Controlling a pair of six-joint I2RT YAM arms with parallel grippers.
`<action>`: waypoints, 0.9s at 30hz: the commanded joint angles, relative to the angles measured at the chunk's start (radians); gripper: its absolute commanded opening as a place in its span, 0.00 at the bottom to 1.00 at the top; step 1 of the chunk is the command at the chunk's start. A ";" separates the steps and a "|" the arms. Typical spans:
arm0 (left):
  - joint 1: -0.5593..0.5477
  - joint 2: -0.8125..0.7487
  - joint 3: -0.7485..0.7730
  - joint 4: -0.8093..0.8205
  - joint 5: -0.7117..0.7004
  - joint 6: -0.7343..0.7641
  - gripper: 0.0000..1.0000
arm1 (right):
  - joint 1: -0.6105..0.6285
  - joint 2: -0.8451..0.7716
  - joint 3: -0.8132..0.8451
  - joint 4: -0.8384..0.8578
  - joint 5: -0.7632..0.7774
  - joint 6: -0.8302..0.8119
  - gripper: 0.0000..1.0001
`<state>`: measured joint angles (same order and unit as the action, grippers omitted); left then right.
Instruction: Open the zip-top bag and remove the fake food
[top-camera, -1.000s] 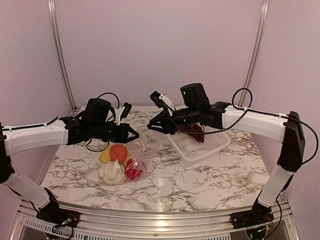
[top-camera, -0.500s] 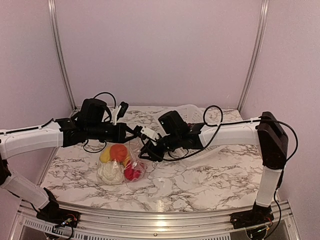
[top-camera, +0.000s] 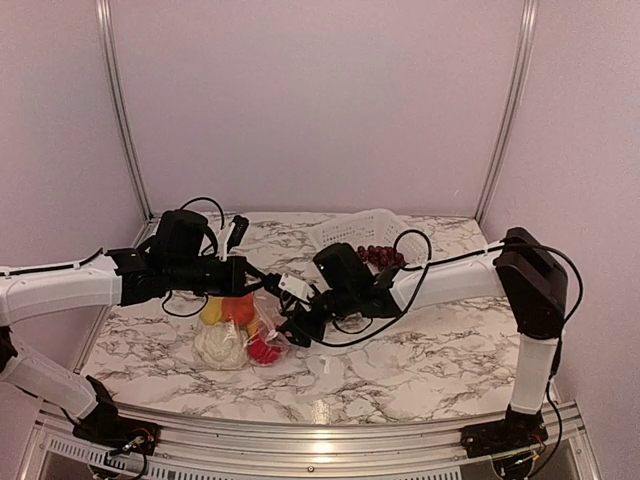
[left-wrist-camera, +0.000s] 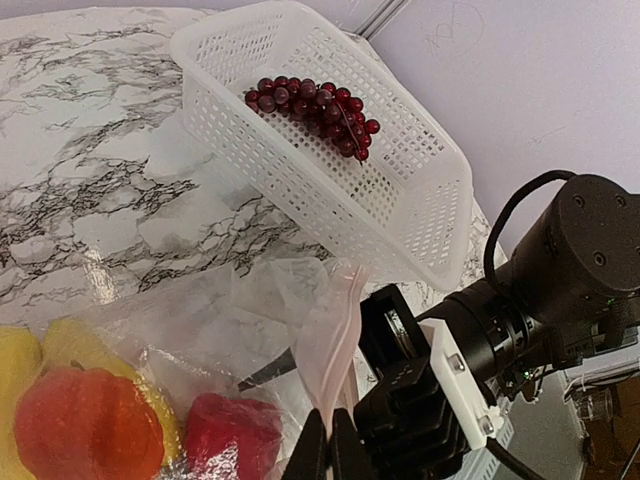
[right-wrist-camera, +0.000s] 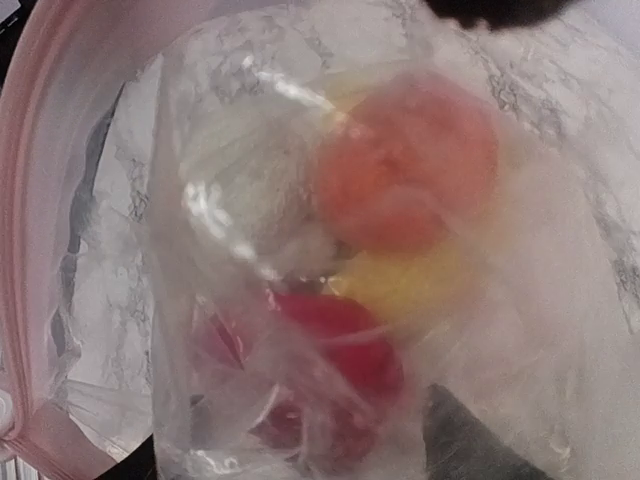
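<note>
On the table (top-camera: 430, 360): white marble top, lilac walls (top-camera: 320, 100).
Zip-top bag (top-camera: 268, 322): one, front left, four fake food (top-camera: 236, 309) pieces inside.
Basket (top-camera: 345, 234): one, holding one grape bunch (top-camera: 378, 256).
Left gripper (left-wrist-camera: 325, 447): clamped on bag's strip.
Right gripper (top-camera: 292, 322): jaws apart.

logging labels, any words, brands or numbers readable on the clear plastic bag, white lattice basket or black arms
None readable: no text on the clear crinkly zip-top bag, the white lattice plastic basket or the black right wrist housing.
Faint marks on the lilac wall are illegible.

No legible text, no labels, no numbers — nothing readable in any view
</note>
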<state>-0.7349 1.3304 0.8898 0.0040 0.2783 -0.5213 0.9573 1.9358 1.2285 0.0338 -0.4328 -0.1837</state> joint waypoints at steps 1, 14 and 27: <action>0.002 -0.061 -0.042 0.036 -0.012 -0.018 0.00 | 0.013 0.072 0.033 -0.003 -0.014 -0.012 0.70; 0.002 -0.099 -0.111 -0.002 -0.046 -0.029 0.00 | 0.049 0.212 0.061 0.019 0.027 0.031 0.72; 0.003 -0.126 -0.133 -0.090 -0.150 -0.028 0.00 | 0.046 0.046 -0.033 0.039 0.566 0.103 0.52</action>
<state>-0.7330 1.2327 0.7650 -0.0750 0.1612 -0.5545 1.0122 2.0533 1.2499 0.1272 -0.1196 -0.1162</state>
